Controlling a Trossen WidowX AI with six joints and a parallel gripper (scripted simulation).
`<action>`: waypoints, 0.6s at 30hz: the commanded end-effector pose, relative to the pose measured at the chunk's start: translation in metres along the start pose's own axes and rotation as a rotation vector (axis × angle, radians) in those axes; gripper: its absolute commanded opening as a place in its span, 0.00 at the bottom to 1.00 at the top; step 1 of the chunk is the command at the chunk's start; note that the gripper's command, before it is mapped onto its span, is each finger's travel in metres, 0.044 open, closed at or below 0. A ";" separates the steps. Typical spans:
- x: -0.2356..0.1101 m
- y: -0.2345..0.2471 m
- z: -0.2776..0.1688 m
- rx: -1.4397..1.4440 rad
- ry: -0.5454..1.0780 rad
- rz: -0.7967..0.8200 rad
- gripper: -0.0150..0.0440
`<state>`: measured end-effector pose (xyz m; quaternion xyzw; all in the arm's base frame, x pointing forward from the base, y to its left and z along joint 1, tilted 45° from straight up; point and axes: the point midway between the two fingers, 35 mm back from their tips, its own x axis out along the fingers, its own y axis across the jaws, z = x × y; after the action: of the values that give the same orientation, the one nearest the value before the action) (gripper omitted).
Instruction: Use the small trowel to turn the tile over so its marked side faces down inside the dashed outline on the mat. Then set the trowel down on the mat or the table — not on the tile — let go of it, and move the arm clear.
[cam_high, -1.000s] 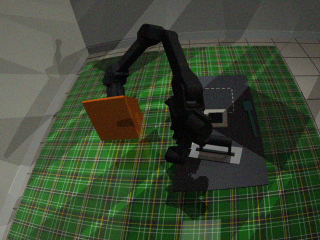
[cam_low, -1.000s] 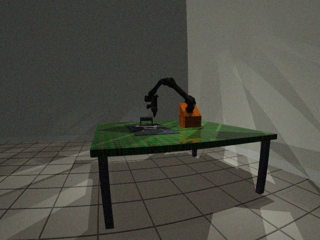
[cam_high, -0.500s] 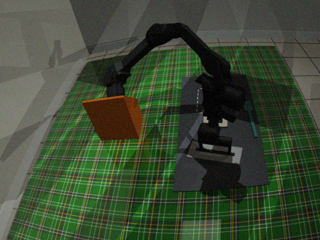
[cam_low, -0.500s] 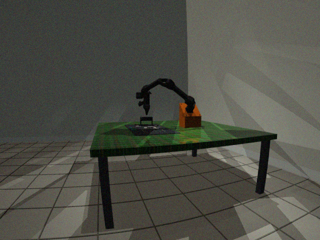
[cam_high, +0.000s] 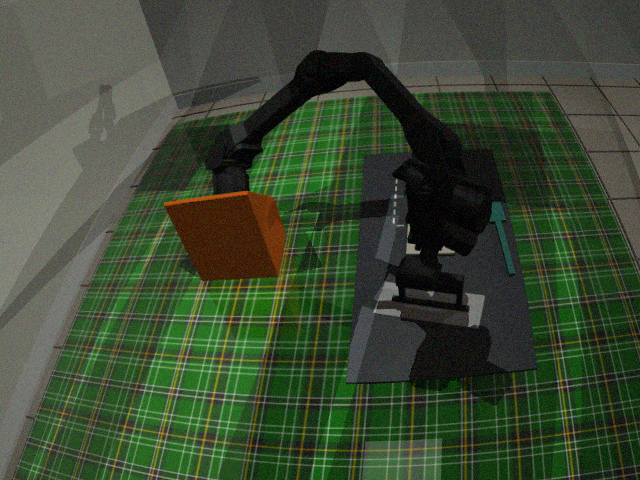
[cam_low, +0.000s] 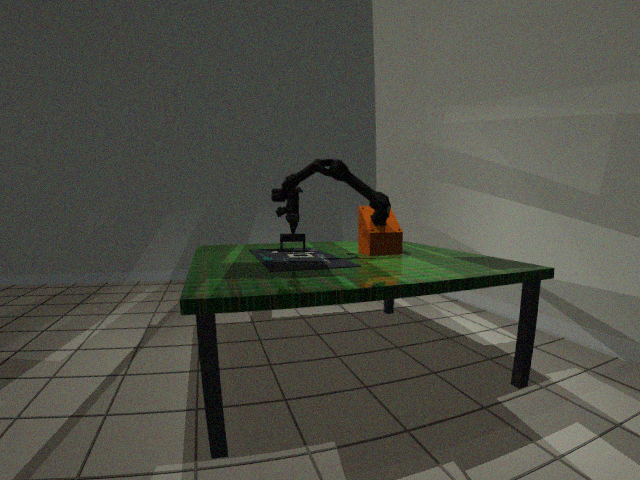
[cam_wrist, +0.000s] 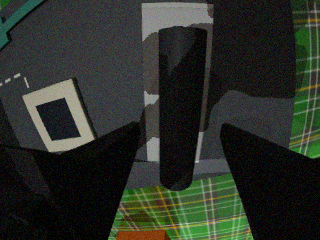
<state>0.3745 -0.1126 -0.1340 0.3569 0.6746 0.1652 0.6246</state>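
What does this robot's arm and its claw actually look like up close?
The arm is matte black all over, made of chunky rounded segments, and rises from an orange box base. No cables or markings show. The gripper is also black, with two broad, flat fingers.

A dark handle (cam_wrist: 180, 107) stands between the parted fingers; the tile (cam_wrist: 59, 119) lies at nine o'clock.

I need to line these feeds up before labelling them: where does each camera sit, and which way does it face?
Top: high over the table, looking down on the mat; arm shows.
Exterior: standing off, level with the table; whole arm shows.
Wrist: on the arm, looking down past the open hand at the trowel handle.
Top and wrist share the tile and orange base.
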 end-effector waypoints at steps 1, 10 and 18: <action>0.006 0.000 0.000 0.005 -0.001 0.006 0.71; 0.021 0.000 0.000 0.005 -0.001 0.007 0.71; 0.025 0.000 0.000 0.005 0.000 0.007 0.53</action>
<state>0.3747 -0.0957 -0.1513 0.3578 0.6752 0.1659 0.6233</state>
